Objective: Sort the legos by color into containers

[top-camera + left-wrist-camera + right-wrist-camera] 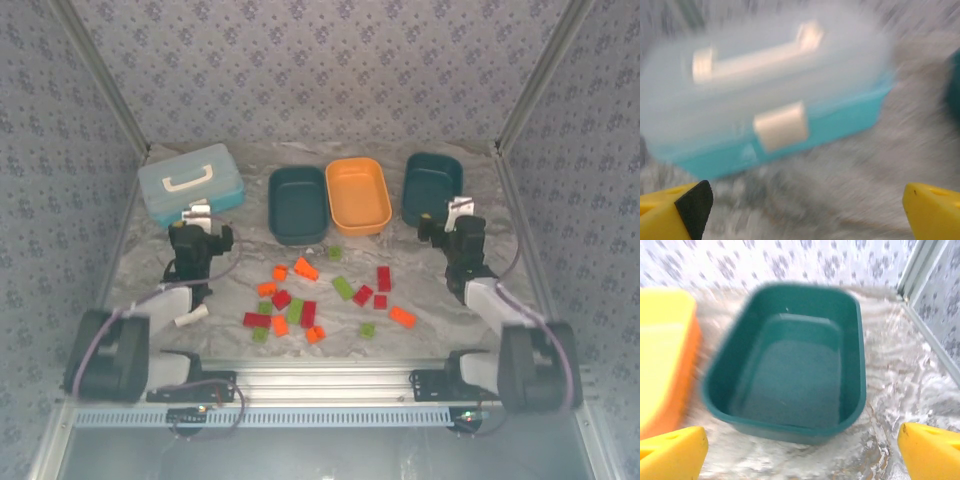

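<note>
Red, orange and green legos lie scattered on the table between the arms, among them an orange one [306,268], a green one [343,288] and a red one [384,278]. Behind them stand three empty tubs: a dark teal one [297,204], an orange one [358,195] and a second dark teal one [432,187]. My left gripper [197,213] [805,215] is open over bare table, facing the light blue case. My right gripper [458,208] [802,455] is open just short of the right teal tub [790,360], with the orange tub [660,355] at its left. Neither holds anything.
A light blue lidded case with a white handle [190,183] [770,100] sits at the back left. A small white cylinder [192,317] lies beside the left arm. Patterned walls close in the back and sides, and a metal rail [320,378] runs along the near edge.
</note>
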Available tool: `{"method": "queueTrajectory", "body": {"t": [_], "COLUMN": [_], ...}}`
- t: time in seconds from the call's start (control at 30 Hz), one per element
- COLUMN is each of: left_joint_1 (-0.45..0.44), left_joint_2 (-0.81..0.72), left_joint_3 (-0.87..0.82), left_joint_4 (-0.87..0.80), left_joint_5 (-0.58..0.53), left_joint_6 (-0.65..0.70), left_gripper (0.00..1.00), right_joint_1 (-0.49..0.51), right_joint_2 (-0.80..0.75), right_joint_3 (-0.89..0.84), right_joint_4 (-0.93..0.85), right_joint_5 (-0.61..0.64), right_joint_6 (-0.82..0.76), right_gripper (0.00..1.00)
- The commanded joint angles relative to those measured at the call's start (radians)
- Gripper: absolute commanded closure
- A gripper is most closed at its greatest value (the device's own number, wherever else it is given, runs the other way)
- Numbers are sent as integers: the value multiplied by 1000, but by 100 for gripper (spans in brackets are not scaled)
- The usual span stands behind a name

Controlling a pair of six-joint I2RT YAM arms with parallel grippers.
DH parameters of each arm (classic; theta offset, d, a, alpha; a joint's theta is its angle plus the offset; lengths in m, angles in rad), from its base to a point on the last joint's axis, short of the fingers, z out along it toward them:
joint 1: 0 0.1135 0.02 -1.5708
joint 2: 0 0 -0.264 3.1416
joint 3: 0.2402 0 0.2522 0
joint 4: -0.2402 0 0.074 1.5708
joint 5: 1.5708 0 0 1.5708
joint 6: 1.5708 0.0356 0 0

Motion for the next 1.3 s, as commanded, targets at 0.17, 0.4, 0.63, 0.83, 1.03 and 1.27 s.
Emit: {"method": "queueTrajectory", "body": {"t": [0.17,0.4,0.63,0.83,1.03,1.27], "left_joint_1": [24,-102,-245,-427,-561,-617], "left_joint_2": [-408,-366,-383,-318,-285,-307], "left_joint_3": [402,606,556,475,445,401], "left_joint_4": [-980,-1366,-1450,-1352,-1320,-1220], "left_joint_5": [-12,162,180,172,136,135], "left_joint_6": [-785,-746,-773,-794,-819,-859], "left_gripper": [1,1,1,1,1,1], "right_joint_1": [11,278,481,633,777,851], "right_joint_2": [-245,-337,-274,-262,-221,-88], "right_joint_3": [454,544,564,403,260,134], "right_joint_4": [-958,-1227,-1430,-1461,-1507,-1350], "right_joint_5": [-5,139,195,149,107,55], "right_joint_6": [542,559,710,836,965,961], "right_gripper": [10,5,10,22,23,13]}}
